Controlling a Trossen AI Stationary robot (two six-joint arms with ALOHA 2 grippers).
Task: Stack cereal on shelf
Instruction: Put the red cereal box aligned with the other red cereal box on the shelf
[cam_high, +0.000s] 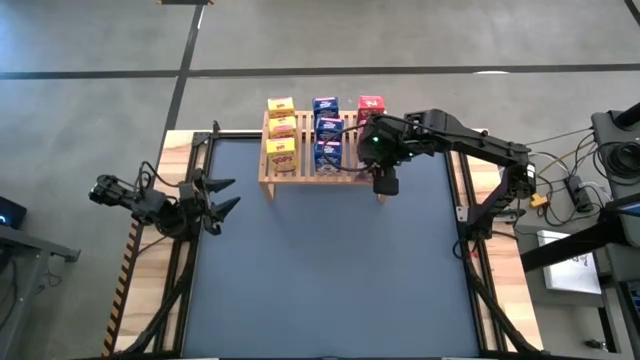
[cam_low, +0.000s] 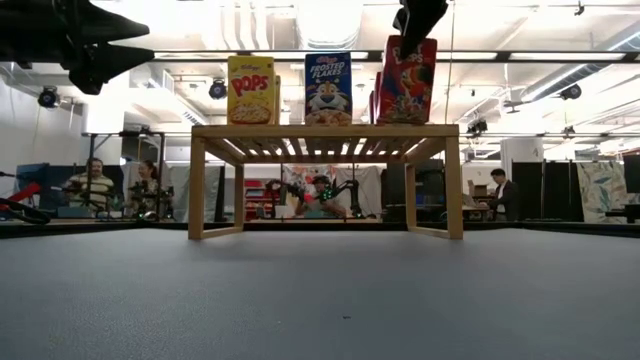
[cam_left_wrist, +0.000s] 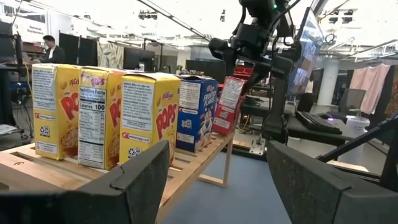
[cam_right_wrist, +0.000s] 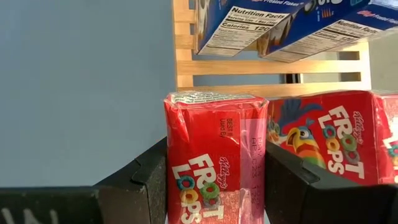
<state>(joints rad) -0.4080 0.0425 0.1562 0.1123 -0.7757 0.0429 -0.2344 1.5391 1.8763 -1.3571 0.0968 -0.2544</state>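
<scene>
- The right gripper (cam_right_wrist: 214, 186) is clamping a red Froot Loops box (cam_right_wrist: 214, 155); its two dark fingers (cam_right_wrist: 146, 180) are pressing flat against the box's two opposite faces, so the jaws are standing apart by the box's thickness only.
- In the high view, the right gripper (cam_high: 383, 165) is hanging over the shelf (cam_high: 268, 172) at that rack's 3 o'clock end, with the arm reaching in from the table's 3 o'clock side.
- In the low view, the held box (cam_low: 407, 80) is sitting tilted at the rack's right end; its lower edge is meeting the slatted top, though firm contact cannot be confirmed.
- A second red box (cam_right_wrist: 329, 140) is just behind the held one, touching or nearly so.
- Three yellow Pops boxes (cam_high: 281, 130) are standing in a row at the rack's 9 o'clock end, and blue Frosted Flakes boxes (cam_high: 326, 130) are occupying the middle row.
- The shelf is sitting at the 12 o'clock edge of the dark tabletop (cam_high: 330, 270).
- The left gripper (cam_high: 222, 196) is waiting at the table's 9 o'clock edge, well apart from the rack, with its jaws spread wide and holding nothing; its fingers (cam_left_wrist: 143, 180) are framing a red box in the left wrist view.
</scene>
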